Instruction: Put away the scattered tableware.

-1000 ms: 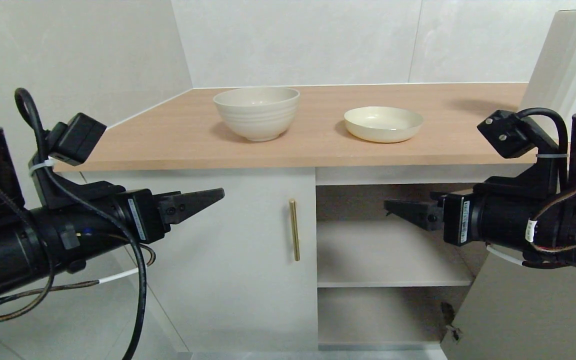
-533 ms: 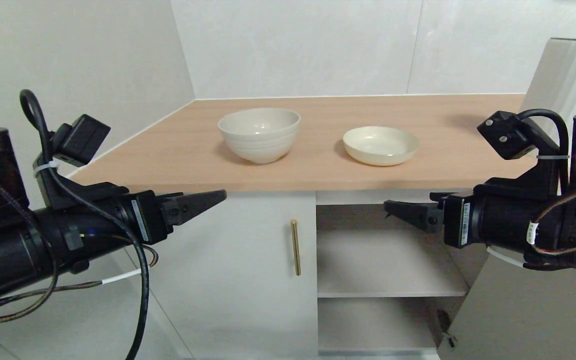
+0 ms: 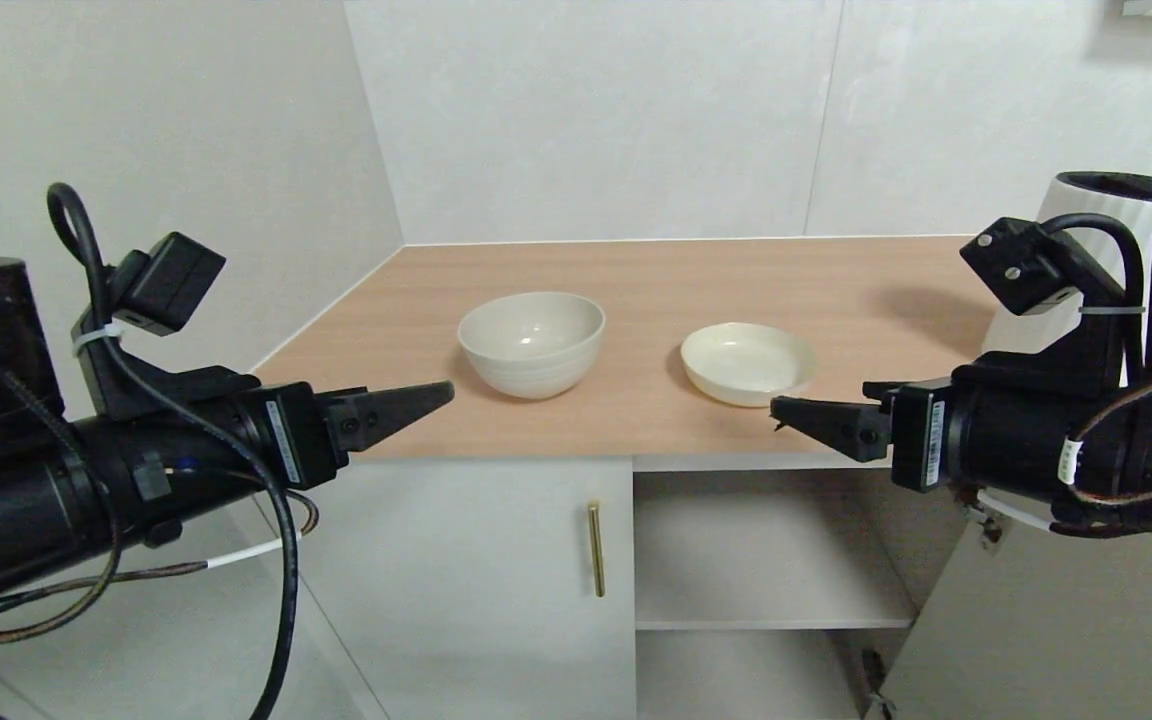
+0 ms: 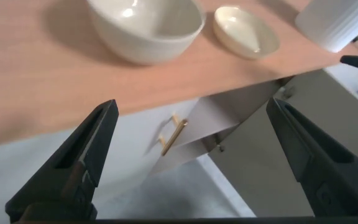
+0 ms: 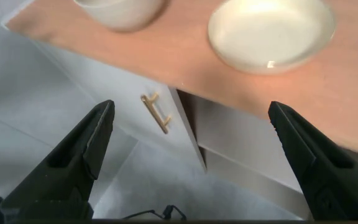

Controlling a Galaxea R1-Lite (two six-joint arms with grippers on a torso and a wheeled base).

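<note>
A: Arm pose?
B: Both arms are pointing forward, roughly level, at the counter's (image 3: 636,270) front edge. Left pincer (image 3: 431,395) and right pincer (image 3: 786,410) are both gaping wide, gripping nothing.
A: Tableware?
B: Bowl (image 3: 532,343) and shallow dish (image 3: 748,362) are sitting apart on the counter, bowl to the left. Both pincers are hanging short of them.

Bright, even light; soft shadow beside bowl (image 3: 532,343)
</note>
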